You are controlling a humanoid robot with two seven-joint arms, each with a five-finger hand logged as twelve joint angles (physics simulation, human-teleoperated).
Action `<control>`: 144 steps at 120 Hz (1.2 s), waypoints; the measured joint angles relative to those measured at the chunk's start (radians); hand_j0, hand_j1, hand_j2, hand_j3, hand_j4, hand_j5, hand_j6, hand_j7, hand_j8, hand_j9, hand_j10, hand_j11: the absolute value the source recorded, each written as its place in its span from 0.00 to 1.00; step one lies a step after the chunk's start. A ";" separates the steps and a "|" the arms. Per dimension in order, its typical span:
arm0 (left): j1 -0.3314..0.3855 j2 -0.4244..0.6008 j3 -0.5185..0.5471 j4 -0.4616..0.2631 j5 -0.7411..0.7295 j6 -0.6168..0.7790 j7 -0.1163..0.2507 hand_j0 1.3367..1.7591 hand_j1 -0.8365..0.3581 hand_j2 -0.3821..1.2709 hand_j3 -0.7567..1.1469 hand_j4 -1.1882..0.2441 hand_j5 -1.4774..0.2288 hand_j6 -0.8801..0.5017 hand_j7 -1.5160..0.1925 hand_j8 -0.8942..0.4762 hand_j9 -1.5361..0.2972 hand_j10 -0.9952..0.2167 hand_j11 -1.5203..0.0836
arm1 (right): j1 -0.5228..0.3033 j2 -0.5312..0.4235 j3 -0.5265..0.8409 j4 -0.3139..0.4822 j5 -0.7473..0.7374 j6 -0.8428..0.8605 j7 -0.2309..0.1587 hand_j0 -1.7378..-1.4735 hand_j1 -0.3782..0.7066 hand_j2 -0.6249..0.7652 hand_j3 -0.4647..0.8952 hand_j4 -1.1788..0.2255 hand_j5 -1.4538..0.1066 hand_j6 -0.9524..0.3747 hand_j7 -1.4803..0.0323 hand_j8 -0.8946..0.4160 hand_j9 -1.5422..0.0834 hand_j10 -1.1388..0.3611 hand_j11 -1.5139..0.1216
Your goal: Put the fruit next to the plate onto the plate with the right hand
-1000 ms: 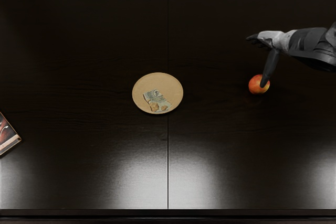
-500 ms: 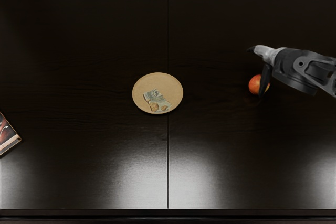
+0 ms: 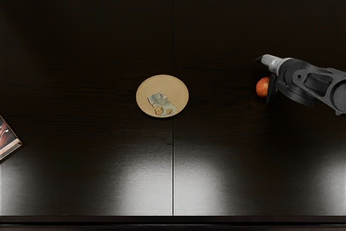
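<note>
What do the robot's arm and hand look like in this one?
Only the right arm shows: a bulky dark-grey casing with rounded, moulded panels and a round wrist joint. The right hand is slimmer, pale silver-grey at its base and black beyond that. No cables, markings or sleeve are visible.

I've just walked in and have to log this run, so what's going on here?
The robot's right hand is at a red apple, covering the apple's right side. It is not clear whether the hand has a grip. The apple sits on the dark table, well to the right of the tan plate, and is not yet on it. A book pokes in at the left edge. The left arm is out of view.
</note>
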 joint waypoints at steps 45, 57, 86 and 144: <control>0.000 0.000 0.000 0.000 0.000 0.000 0.000 0.76 0.76 0.26 0.40 0.67 0.69 0.47 0.71 0.48 0.67 0.63 0.76 | 0.001 -0.001 -0.017 0.000 0.000 -0.017 0.000 0.30 0.25 0.42 0.34 0.69 0.76 0.56 0.80 0.52 0.78 0.62 0.76; 0.000 0.000 0.000 0.000 0.000 0.000 0.000 0.76 0.76 0.26 0.40 0.67 0.69 0.47 0.71 0.48 0.67 0.63 0.76 | 0.001 -0.001 -0.019 0.000 0.000 -0.017 0.000 0.30 0.27 0.42 0.34 0.68 0.75 0.55 0.79 0.51 0.77 0.61 0.75; 0.000 0.000 0.000 0.000 0.000 0.000 0.000 0.76 0.76 0.26 0.40 0.67 0.69 0.47 0.71 0.48 0.67 0.63 0.76 | 0.000 -0.002 -0.022 0.003 -0.001 -0.032 0.000 0.30 0.33 0.41 0.34 0.63 0.69 0.50 0.73 0.46 0.72 0.57 0.70; 0.000 0.000 0.000 0.000 0.000 0.000 0.000 0.76 0.76 0.26 0.40 0.67 0.69 0.47 0.71 0.48 0.67 0.63 0.76 | 0.000 -0.005 -0.050 0.006 -0.001 -0.052 0.000 0.31 0.45 0.38 0.34 0.55 0.59 0.41 0.63 0.37 0.62 0.49 0.60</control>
